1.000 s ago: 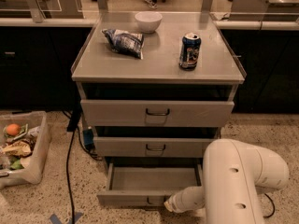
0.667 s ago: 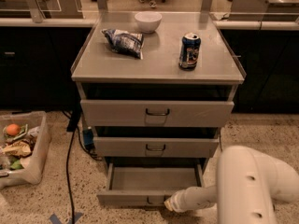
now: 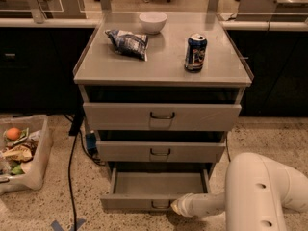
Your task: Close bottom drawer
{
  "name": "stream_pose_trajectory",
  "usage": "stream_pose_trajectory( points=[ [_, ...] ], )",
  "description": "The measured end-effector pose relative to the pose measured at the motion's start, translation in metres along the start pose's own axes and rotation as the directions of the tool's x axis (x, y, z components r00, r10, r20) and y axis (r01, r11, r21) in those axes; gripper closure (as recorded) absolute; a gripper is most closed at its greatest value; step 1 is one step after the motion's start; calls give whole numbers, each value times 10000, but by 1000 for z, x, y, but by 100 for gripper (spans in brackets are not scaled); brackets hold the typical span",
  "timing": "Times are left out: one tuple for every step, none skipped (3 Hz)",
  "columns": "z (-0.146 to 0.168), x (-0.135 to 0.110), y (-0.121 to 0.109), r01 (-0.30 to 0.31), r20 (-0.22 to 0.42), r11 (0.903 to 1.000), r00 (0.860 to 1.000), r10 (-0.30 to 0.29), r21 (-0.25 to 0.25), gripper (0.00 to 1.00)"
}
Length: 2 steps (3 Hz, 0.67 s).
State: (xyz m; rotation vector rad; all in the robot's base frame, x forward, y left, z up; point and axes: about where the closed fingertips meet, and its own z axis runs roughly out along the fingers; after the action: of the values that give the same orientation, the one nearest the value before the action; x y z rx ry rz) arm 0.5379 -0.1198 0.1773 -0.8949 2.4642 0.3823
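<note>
The bottom drawer (image 3: 144, 202) is the lowest of three grey drawers in the metal cabinet. It stands pulled out, its inside bare, with a small dark wire handle (image 3: 160, 205) on its front panel. My white arm comes in from the lower right, and my gripper (image 3: 176, 207) sits at the drawer's front panel, just right of the handle and right up against it. The middle drawer (image 3: 160, 151) and the top drawer (image 3: 161, 116) are above.
On the cabinet top stand a white bowl (image 3: 152, 21), a chip bag (image 3: 127, 42) and a blue can (image 3: 195, 53). A clear bin of food items (image 3: 19, 150) sits on the floor at left. A black cable (image 3: 71, 162) runs down the floor beside the cabinet.
My arm has shifted to the right and lower in view. The gripper stays at the bottom drawer's front, and the drawer is still pulled out about as far.
</note>
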Motion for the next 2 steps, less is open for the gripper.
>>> stream_pose_trajectory(
  points=[
    [0, -15, -10, -17, 598, 9992, 9982, -7, 402, 100],
    [5, -17, -12, -120, 665, 9991, 9977, 92, 415, 100]
  ],
)
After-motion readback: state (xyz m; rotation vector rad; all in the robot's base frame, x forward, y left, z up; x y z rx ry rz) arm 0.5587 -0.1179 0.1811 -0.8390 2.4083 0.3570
